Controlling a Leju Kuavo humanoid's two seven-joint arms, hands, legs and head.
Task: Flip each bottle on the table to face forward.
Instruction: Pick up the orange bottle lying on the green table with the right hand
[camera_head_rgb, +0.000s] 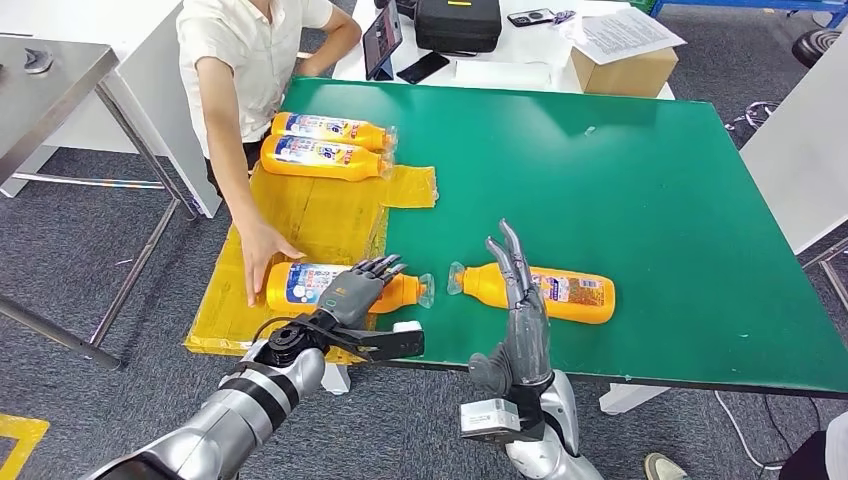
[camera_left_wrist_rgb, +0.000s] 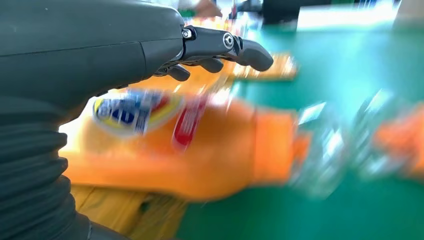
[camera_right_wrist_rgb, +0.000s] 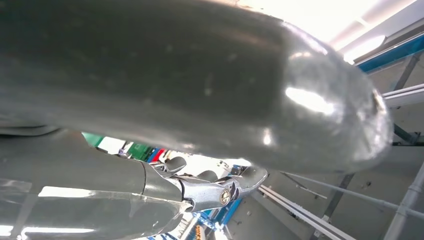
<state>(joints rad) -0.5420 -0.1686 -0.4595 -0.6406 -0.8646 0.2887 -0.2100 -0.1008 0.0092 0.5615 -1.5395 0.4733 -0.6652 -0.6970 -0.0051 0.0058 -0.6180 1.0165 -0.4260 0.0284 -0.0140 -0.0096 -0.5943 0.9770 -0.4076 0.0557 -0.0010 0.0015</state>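
Left hand (camera_head_rgb: 360, 290) is over the near orange bottle (camera_head_rgb: 320, 286), fingers stretched flat across its shoulder rather than wrapped round it, so it is moving just above the bottle, not gripping it; the left wrist view is showing the dark fingers (camera_left_wrist_rgb: 227, 47) hovering straight above the label with nothing clasped. My guess is that it is moving away from the bottle, since it is open and a person's hand is on the bottle.

That bottle is lying on its side on the yellow sheet (camera_head_rgb: 320, 215) at the near left edge of the green worktop (camera_head_rgb: 650, 200), its long axis running along the worktop's near edge, clear cap toward the second bottle (camera_head_rgb: 540, 290). A person's hand (camera_head_rgb: 262, 262) is pressing at its base end (steadying it, perhaps).

The second bottle is lying just beside the first, cap to cap with a small gap, its base pointing away from it. The right hand (camera_head_rgb: 520, 300) is standing upright in front of this bottle, fingers spread and holding nothing.

Two more bottles (camera_head_rgb: 325, 145) are lying side by side well beyond the first bottle, parallel to it, labels upward.
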